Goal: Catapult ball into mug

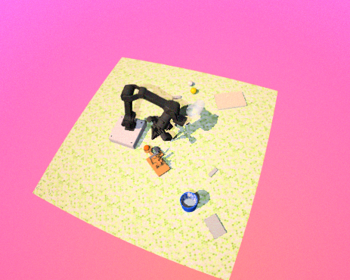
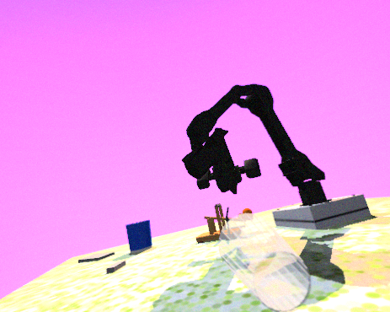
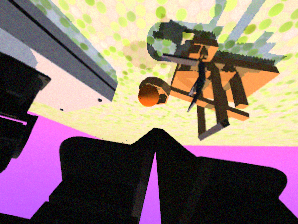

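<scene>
The orange catapult [image 1: 160,169] [image 2: 204,239] [image 3: 261,76] stands near the arm's base. The orange ball [image 1: 147,147] [image 2: 247,210] [image 3: 148,95] appears to sit in the brown cup at the end of the catapult's arm, on the side nearer the robot base. The blue mug [image 1: 188,209] [image 2: 139,235] stands upright beyond the catapult and is out of the wrist view. My gripper [image 1: 153,138] [image 2: 235,192] [image 3: 157,132] is shut and empty, in the air above the ball and catapult, touching neither.
The robot base [image 1: 124,138] [image 2: 341,211] is beside the catapult. A transparent cylinder [image 1: 195,108] [image 2: 282,280], a yellow ball [image 1: 193,91] and a white ball [image 1: 190,83] lie past the arm. Flat slabs [image 1: 230,101] [image 1: 215,226] and a small block [image 1: 213,172] lie around.
</scene>
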`<state>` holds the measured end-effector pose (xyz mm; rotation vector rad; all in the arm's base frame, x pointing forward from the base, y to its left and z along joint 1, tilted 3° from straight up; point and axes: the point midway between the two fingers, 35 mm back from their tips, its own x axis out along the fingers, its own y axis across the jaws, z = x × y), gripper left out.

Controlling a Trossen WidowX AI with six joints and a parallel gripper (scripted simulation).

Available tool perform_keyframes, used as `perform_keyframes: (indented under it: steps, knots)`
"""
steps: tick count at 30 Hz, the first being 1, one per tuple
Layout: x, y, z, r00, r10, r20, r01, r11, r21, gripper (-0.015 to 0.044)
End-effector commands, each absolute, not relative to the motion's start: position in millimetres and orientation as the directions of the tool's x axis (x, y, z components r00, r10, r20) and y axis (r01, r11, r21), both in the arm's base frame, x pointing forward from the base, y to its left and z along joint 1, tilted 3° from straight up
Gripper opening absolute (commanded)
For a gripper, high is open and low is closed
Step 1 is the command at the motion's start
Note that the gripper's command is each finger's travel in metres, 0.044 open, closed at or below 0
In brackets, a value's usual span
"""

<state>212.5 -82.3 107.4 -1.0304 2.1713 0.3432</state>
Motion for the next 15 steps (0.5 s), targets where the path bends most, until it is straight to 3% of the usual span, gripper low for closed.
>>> perform_keyframes:
  steps: [1, 15]
  knots:
    - [213, -83, 103, -0.44, -0.579, -0.687, -0.766, 0.641, -0.05, 0.0]
    - [215, -83, 80, -0.44, -0.579, -0.687, -0.766, 0.641, -0.05, 0.0]
